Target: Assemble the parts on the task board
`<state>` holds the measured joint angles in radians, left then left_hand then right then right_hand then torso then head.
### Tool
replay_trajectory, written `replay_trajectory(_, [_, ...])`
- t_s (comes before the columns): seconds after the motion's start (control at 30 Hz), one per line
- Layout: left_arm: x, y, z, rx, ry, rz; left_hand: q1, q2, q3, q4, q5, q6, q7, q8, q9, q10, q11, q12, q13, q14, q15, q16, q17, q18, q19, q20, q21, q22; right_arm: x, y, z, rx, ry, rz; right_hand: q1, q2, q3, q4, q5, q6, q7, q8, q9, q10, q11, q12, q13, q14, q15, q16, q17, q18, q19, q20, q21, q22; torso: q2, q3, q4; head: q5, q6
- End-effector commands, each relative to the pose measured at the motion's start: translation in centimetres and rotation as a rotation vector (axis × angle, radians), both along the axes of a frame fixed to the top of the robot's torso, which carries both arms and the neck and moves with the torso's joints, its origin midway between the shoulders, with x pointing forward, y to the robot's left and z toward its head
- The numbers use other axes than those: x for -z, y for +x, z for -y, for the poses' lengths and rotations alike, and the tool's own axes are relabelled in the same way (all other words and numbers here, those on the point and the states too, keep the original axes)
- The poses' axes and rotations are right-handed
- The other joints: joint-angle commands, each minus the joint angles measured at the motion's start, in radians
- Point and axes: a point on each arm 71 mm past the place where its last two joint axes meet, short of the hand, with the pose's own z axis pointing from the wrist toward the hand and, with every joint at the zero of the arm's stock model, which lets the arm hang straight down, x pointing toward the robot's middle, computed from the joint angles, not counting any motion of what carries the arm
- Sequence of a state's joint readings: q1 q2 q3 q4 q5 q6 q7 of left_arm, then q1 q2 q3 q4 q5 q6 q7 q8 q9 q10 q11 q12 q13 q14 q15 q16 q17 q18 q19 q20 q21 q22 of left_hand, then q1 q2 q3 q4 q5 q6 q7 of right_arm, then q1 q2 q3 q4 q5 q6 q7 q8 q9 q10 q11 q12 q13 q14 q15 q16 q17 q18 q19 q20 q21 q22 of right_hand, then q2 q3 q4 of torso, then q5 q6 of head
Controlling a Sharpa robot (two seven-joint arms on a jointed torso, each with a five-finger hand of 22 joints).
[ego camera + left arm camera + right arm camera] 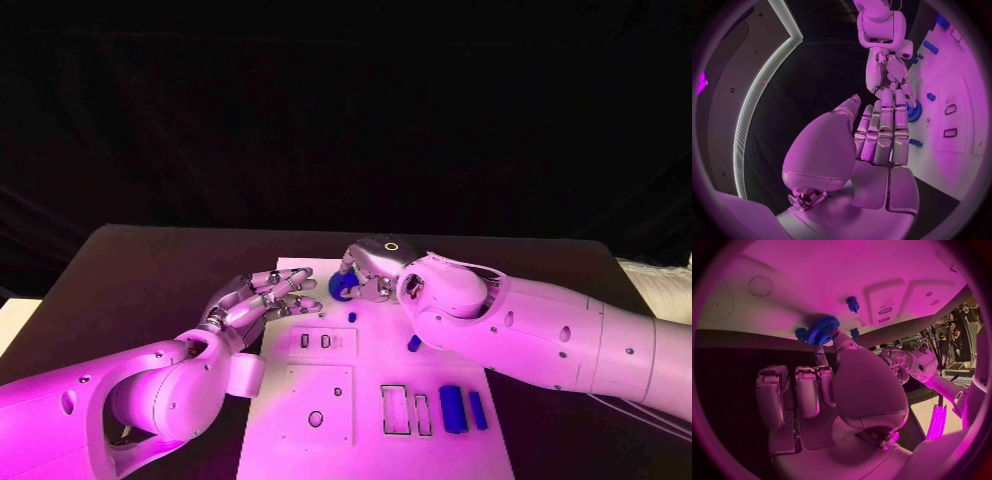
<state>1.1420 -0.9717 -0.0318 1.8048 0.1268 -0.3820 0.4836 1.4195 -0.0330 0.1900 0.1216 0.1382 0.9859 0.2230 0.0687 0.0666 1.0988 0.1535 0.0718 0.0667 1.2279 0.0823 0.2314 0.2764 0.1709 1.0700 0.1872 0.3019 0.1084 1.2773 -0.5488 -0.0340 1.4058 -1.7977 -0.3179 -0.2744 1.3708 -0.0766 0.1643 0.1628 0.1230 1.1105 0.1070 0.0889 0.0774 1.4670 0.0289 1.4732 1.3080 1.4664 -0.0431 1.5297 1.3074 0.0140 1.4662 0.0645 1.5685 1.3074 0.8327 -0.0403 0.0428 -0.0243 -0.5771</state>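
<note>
Right hand (826, 385) pinches a toothed blue gear (822, 330).

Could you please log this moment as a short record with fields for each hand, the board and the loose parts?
right hand: holds a blue gear at the far end of the task board
left hand: fingers extended, holding nothing, at the board's far left edge
loose parts: two blue bars lying side by side on the board's near right
small blue peg: standing on the board
</note>
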Motion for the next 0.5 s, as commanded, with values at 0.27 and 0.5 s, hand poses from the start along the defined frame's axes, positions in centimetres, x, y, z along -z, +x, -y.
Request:
replay_trajectory(0.27, [-0.05, -0.07, 0.33, 0.028, -0.014, -0.004, 0.000, -0.005, 0.001, -0.006, -0.006, -0.006, -0.002, -0.004, -0.001, -0.008, 0.000, -0.005, -0.001, -0.007, 0.001, -0.006, 0.001, 0.010, -0.003, -0.001, -0.004, -0.001, 0.48, 0.06, 0.03, 0.019, -0.052, 0.005, -0.033, -0.012, -0.003, 0.007, -0.039, -0.036, 0.015, -0.027, -0.009, 0.065, 0.005, -0.015, 0.188, 0.087, 0.005, 0.004, 0.171, -0.014, 0.105, 0.002, 0.002, 0.263, 0.000, 0.0013, -0.0007, -0.001, 0.000])
replay_trajectory(0.5, [-0.05, -0.07, 0.33, 0.030, -0.014, -0.005, -0.002, -0.006, 0.001, -0.007, -0.006, -0.007, -0.001, -0.004, -0.001, -0.009, 0.001, -0.006, -0.001, -0.008, 0.002, -0.007, 0.001, 0.010, -0.003, 0.000, -0.004, -0.001, 0.82, 0.17, 0.08, 0.031, -0.072, -0.032, -0.234, -0.041, -0.061, 0.132, -0.043, -0.109, 0.031, -0.027, -0.011, 0.065, 0.022, -0.018, 0.189, 0.089, 0.021, 0.008, 0.180, -0.014, 0.105, 0.019, 0.002, 0.263, 0.000, 0.0013, 0.0002, -0.001, 0.001])
